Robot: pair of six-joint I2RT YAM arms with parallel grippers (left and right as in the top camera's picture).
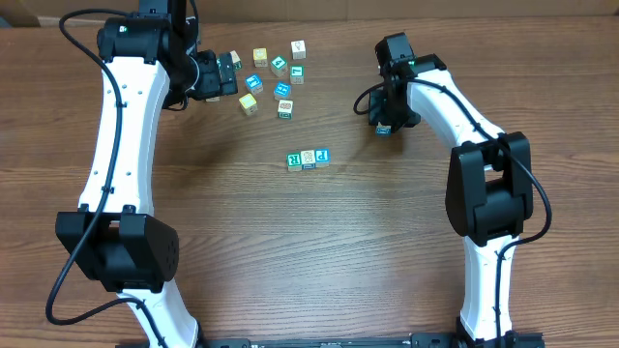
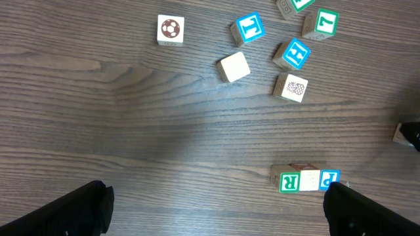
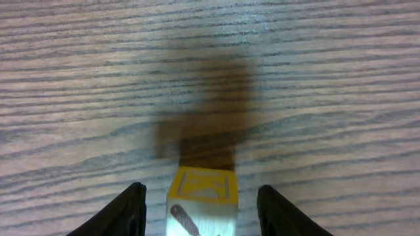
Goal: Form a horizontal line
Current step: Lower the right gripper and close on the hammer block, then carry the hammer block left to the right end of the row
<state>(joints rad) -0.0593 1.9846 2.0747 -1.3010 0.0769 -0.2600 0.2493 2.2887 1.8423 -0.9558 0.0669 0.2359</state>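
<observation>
The row [image 1: 308,159] of three blocks lies in the middle of the table [image 1: 319,251]. The right gripper [image 1: 385,126] has a fourth block [image 3: 202,189] between half-spread fingers; I cannot tell whether they pinch it. The left gripper [image 2: 216,210] is spread wide.

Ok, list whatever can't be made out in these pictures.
Right wrist: cube cut off by bottom edge; whether right gripper grips it unclear.
Left wrist: blue P cube partly behind a finger of the left gripper.
Overhead: loose cubes too small to read; right gripper covers most of its cube.
</observation>
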